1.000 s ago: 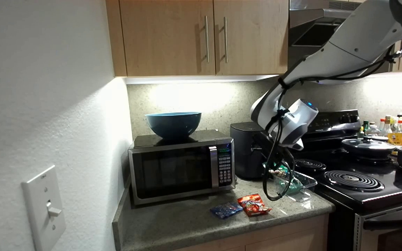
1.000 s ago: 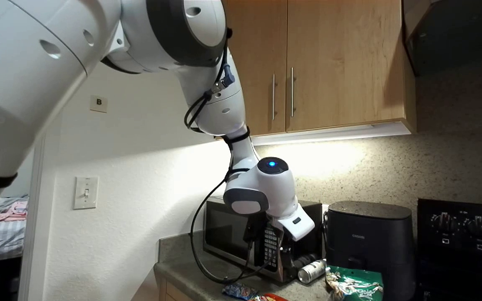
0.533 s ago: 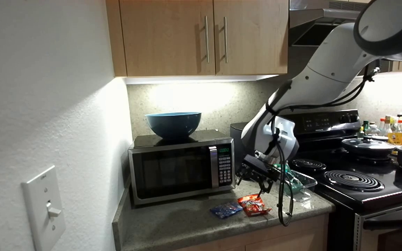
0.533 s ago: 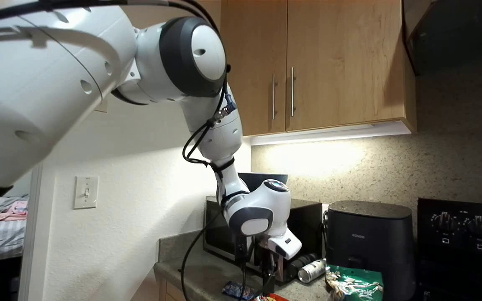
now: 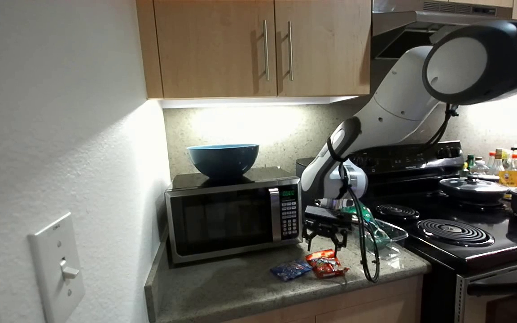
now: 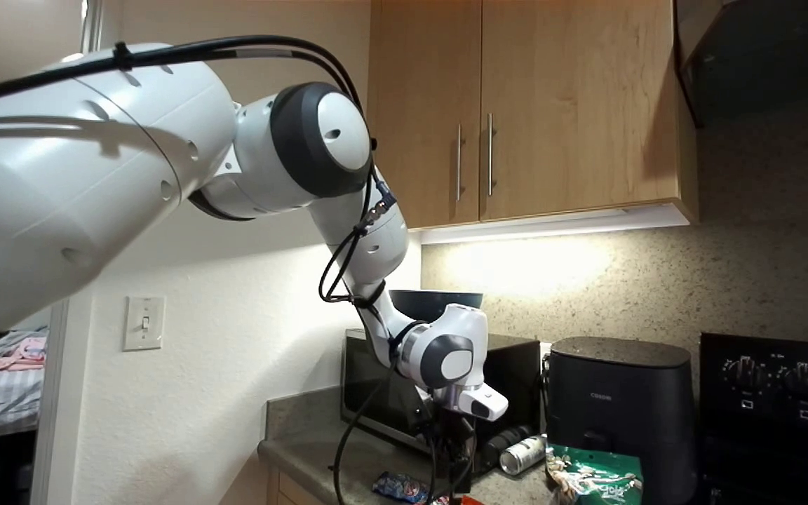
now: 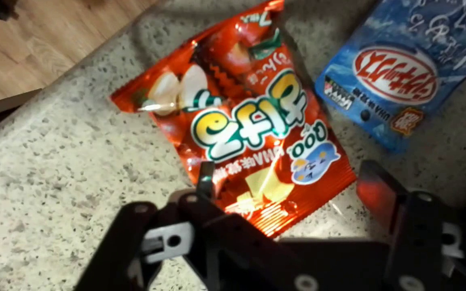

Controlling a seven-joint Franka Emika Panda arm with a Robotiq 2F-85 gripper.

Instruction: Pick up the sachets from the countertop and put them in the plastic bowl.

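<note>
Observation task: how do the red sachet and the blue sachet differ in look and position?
The red sachet has white and yellow lettering on red; the blue sachet has an oval logo on blue. The red sachet lies nearer the plastic bowl than the blue sachet does. In the wrist view, the open gripper partly hides the red sachet, not the blue sachet.
Shared: both are printed packets lying on the countertop.
</note>
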